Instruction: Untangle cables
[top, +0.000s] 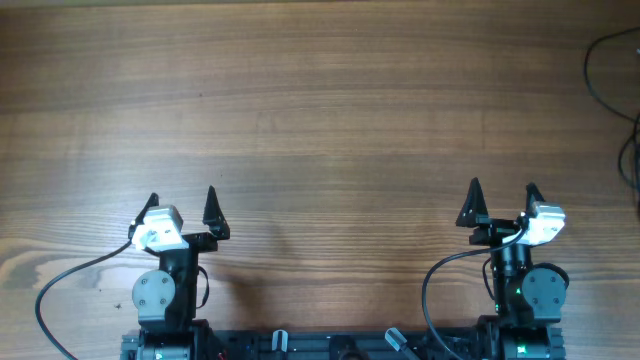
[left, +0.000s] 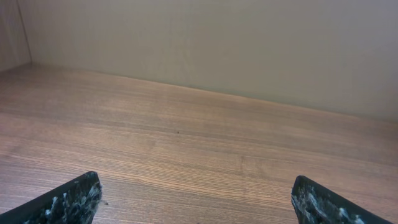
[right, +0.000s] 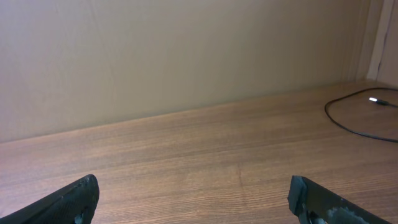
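Note:
Thin black cables (top: 605, 85) lie in loose loops at the far right edge of the wooden table, partly cut off by the frame. In the right wrist view a cable (right: 354, 121) curves across the far right, with a small light plug tip (right: 374, 99). My left gripper (top: 183, 208) stands open near the front left, nothing between its fingers; the left wrist view shows the left gripper (left: 196, 186) over bare wood. My right gripper (top: 503, 202) stands open near the front right, well short of the cables; in its own view the right gripper (right: 193, 186) holds nothing.
Thicker black cables (top: 60, 285) of the arm bases loop along the front edge on both sides. The wooden table (top: 320, 120) stretches wide ahead of both grippers. A plain wall (left: 217, 43) rises behind the table's far edge.

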